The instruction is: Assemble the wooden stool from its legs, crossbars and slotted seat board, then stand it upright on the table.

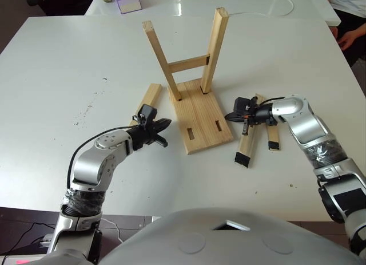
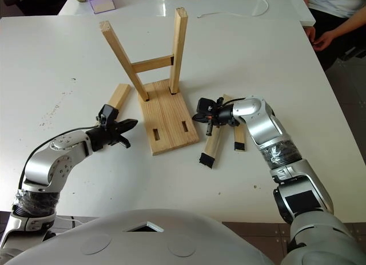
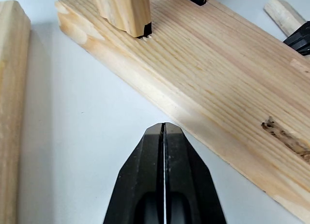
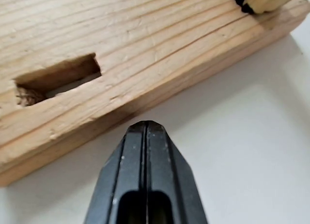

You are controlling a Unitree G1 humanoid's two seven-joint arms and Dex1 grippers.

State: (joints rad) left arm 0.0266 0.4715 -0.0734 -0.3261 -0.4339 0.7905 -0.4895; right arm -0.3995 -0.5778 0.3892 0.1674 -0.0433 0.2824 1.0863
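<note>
1. My left wrist view looks down on my left gripper (image 3: 163,125). Its fingers are clenched on nothing, pressed into one thin seam, and the tip sits just off the long edge of the board (image 3: 213,74) without touching it.
2. My right wrist view has my right gripper (image 4: 145,123) clenched empty as well. Its tip is just beside the board's other edge, facing an open slot (image 4: 58,79).
3. The head views take in the whole build. The board lies flat mid-table, with a left leg (image 1: 162,59) and a right leg (image 1: 213,50) standing in its far slots. A crossbar (image 1: 189,64) joins them.
4. A left stick (image 1: 147,102) lies beside the board near my left gripper. A long stick (image 1: 247,140) and a short stick (image 1: 273,136), both black-tipped, lie by my right gripper.
5. The table (image 1: 68,64) is white with a few dark specks (image 1: 86,110). On a second table behind it sit a purple box (image 1: 126,0) and a cable (image 1: 274,7).
</note>
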